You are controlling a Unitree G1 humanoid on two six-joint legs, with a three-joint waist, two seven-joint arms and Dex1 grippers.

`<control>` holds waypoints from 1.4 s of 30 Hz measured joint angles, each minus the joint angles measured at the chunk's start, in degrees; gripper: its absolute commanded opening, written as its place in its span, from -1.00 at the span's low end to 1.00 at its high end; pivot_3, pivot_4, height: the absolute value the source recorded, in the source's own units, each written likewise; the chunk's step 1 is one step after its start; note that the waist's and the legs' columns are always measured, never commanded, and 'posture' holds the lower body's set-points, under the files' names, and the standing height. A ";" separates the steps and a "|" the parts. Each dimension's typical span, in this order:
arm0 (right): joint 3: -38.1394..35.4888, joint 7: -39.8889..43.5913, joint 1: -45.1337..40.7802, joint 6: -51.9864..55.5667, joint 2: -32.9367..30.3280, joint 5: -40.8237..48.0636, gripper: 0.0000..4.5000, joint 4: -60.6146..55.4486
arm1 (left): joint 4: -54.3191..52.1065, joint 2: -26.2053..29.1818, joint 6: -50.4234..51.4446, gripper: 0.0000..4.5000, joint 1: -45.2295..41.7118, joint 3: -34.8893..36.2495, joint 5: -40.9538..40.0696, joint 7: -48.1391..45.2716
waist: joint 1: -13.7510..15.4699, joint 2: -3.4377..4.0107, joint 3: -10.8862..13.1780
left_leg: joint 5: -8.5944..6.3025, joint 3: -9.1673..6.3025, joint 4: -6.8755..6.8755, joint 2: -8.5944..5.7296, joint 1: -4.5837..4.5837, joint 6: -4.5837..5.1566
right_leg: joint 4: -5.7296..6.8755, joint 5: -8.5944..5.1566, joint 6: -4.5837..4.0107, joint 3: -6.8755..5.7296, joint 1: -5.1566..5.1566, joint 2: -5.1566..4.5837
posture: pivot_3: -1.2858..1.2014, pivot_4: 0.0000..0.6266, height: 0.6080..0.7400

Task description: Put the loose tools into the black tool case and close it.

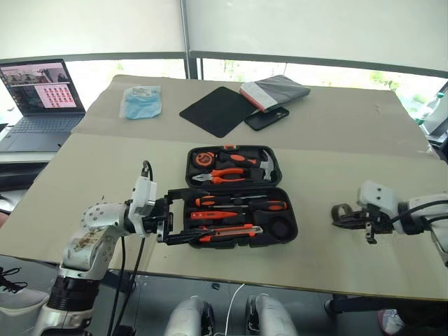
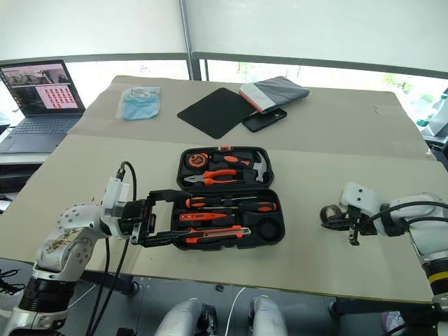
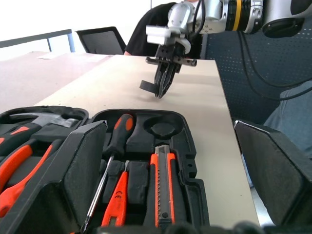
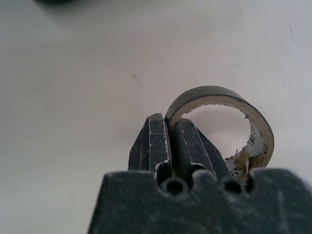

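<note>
- The black tool case point(image 1: 238, 203) lies open near the middle of the worktop point(image 1: 329, 182), toward its near edge, its two halves side by side and one nearer the far edge.
- In the nearer half sit the orange-and-black utility knife point(image 1: 227, 234), two black-and-orange-handled screwdrivers point(image 1: 241, 205) and a slim all-orange screwdriver point(image 1: 210, 215); a round recess point(image 1: 282, 228) at that half's right end holds nothing.
- The farther half carries orange-handled pliers point(image 1: 222, 176) and a steel-headed hammer point(image 1: 262, 162).
- The left pincer point(image 1: 183, 217) stands wide, pointing level across the nearer half of the case from its left end, one finger along each long side.
- The right pincer point(image 4: 169, 141) is pressed together on the wall of the small grey tape roll point(image 4: 219, 97), one finger inside the ring and one outside.
- That roll point(image 1: 341, 213) is over the bare worktop to the right of the case, well apart from it, near the right end of the near edge.
- Toward the far edge lie a flat black mat point(image 1: 218, 110), a black phone point(image 1: 266, 117), a folded grey cloth point(image 1: 276, 91) and a blue packet point(image 1: 141, 101).
- A laptop point(image 1: 38, 98) stands open beyond the left edge.
</note>
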 measured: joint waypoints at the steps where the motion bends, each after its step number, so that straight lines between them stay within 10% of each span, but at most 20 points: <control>1: 0.11 0.73 -1.85 3.07 1.94 3.58 -0.97 -5.57 | -0.07 0.01 -0.18 1.00 0.11 -0.06 0.00 -0.12 | -0.26 0.00 0.00 | 0.01 -0.01 -0.01 0.02 0.01 -0.08 | 0.03 0.01 -0.01 -0.01 0.00 0.01 | 0.03 -0.52 1.00; 21: 17.02 -2.82 -9.16 27.33 1.79 0.68 -0.97 -20.56 | 1.55 2.12 -5.43 1.00 4.48 -0.03 2.49 -1.71 | 0.71 -0.05 0.02 | -0.11 -0.03 0.35 -0.08 -0.86 0.01 | 0.10 0.08 0.00 -0.19 -0.79 -0.17 | 0.03 -0.52 1.00; 34: 19.34 2.45 -13.24 31.70 0.22 0.82 0.96 -22.23 | 2.96 5.60 -6.49 1.00 5.85 1.39 4.66 0.00 | 0.67 -0.08 0.03 | -0.06 -0.03 0.33 -0.06 -0.92 0.17 | 0.07 0.26 -0.37 -0.20 -0.86 -0.13 | 0.03 -0.52 1.00; 42: 5.63 5.57 -16.52 26.90 1.30 9.48 0.99 -11.67 | 7.36 5.18 -1.98 1.00 6.42 7.93 5.67 12.82 | 0.73 -0.19 0.06 | -0.27 -0.04 0.36 -0.07 -0.84 -0.22 | 0.04 0.19 -0.02 -0.18 -0.76 -0.18 | 0.03 -0.52 1.00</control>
